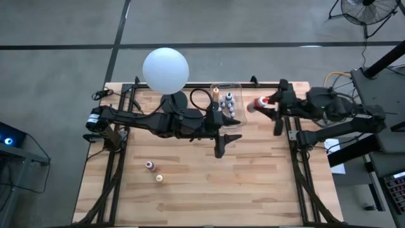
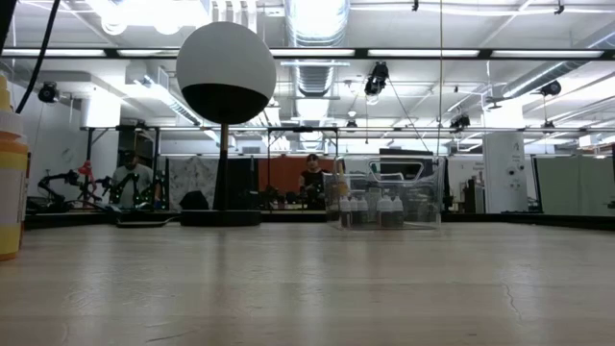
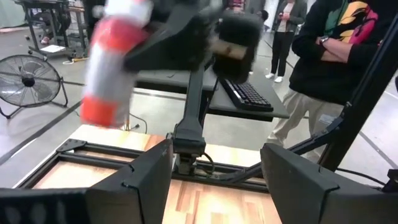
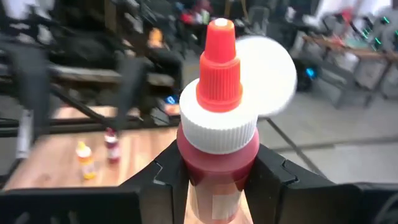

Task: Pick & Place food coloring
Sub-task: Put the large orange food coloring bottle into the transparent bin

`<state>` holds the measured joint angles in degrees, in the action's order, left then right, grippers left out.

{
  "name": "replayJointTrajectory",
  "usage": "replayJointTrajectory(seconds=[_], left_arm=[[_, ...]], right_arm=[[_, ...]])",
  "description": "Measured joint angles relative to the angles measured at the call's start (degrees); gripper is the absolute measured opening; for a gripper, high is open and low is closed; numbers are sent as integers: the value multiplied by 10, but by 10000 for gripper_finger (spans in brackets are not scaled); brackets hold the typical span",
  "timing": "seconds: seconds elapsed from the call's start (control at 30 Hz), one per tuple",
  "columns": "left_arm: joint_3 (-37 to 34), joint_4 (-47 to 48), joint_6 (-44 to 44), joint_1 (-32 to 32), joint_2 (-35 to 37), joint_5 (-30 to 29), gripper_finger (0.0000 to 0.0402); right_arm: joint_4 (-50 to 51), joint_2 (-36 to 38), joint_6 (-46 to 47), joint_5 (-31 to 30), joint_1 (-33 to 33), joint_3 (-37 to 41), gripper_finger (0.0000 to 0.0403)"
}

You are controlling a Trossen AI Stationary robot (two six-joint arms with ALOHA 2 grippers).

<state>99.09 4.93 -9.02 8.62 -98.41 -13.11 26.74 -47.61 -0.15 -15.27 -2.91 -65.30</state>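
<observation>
A red food coloring bottle (image 4: 217,143) with a white ribbed cap and a red tip is held in the air by my right gripper (image 1: 264,105), which is shut on it above the table's right side, beside the clear bin (image 1: 235,88). Several small bottles (image 1: 229,104) stand in the bin. Two more bottles (image 1: 150,166) (image 1: 159,178) stand on their bases on the near left of the table. My left gripper (image 3: 214,180) hangs open over the table's middle, pointing level toward the right arm, with nothing between its fingers. My right gripper pinches the bottle's red body (image 4: 217,163) just below the white cap, one finger (image 4: 163,180) on either side. The fingers come in about level from the table's right side. The bottle stands roughly upright, cap up, lifted clear of the table.
A white globe lamp (image 1: 166,69) on a dark base stands at the far middle of the table, left of the bin. A yellow bottle (image 2: 10,183) shows at the low view's left edge. People (image 3: 329,56) and a fan (image 3: 28,81) stand beyond the table's right side.
</observation>
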Motion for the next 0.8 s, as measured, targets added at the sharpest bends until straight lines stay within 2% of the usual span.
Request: replayJointTrajectory(seconds=[0.1,0.27,0.47,0.8], left_arm=[[0,-1,14,0,0,21,216],[0,-3,26,1,1,141,216],[0,0,14,1,10,247,216],[0,2,10,1,34,245,216]], right_arm=[[-3,-9,24,-3,29,23,109],[-38,-13,53,-4,86,81,109],[-97,-14,64,-4,155,137,109],[-141,-31,65,66,231,189,109]])
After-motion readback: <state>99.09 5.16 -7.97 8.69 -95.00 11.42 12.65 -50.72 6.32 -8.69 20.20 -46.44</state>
